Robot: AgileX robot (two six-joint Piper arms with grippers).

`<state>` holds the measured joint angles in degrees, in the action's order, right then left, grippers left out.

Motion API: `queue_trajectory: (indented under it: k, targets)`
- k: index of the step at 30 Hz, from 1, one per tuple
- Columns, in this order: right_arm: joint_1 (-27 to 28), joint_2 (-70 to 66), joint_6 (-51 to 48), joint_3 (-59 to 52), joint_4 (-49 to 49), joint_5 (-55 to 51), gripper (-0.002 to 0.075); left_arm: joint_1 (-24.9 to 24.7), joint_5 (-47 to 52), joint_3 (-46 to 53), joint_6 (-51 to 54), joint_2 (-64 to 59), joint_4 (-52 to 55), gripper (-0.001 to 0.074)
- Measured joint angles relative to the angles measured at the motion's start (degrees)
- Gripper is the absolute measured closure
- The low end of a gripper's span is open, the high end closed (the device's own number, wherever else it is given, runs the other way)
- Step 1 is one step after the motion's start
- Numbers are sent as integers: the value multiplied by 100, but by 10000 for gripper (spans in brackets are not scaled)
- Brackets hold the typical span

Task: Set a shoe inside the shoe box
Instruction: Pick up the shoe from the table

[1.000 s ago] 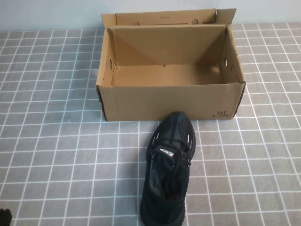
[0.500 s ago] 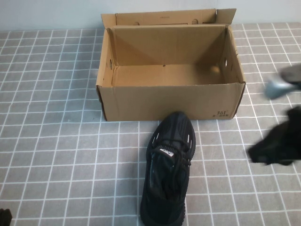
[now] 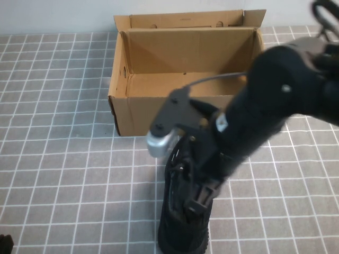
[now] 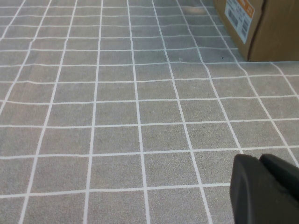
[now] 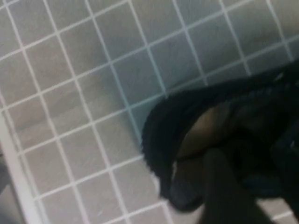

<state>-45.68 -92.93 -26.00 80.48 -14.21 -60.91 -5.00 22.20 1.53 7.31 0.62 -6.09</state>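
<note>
Inspector: Right gripper (image 3: 198, 198) has swung in over the shoe (image 3: 183, 233); finger spread cannot be told. Left gripper (image 4: 264, 191) parked, pressed together.
Clerk: Task?
Inspector: Shoe lies before the empty shoe box (image 3: 159, 114); pickup likely imminent.

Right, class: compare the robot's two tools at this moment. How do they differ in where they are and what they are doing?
The right tool hangs over the black sneaker in front of the cardboard shoe box, one finger at the shoe's opening; the left tool sits low over bare tiled table, well away from the box. The right tool stands by the task's shoe; the left is shut, near nothing. Both are black.
</note>
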Motion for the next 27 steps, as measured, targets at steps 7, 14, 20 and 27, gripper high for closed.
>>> queue_trajectory:
  k: [7,14,20,27]
  targets:
    - [-17,-573,-115,435,422,326,330,0,0,0,0,0,0,736]
    - [6,-997,-115,476,1229,612,321,0,0,0,0,0,0,736]
    - [137,-1083,-115,480,1421,841,319,0,0,0,0,0,0,736]
    - [148,-1183,-115,489,1421,851,370,0,0,0,0,0,0,736]
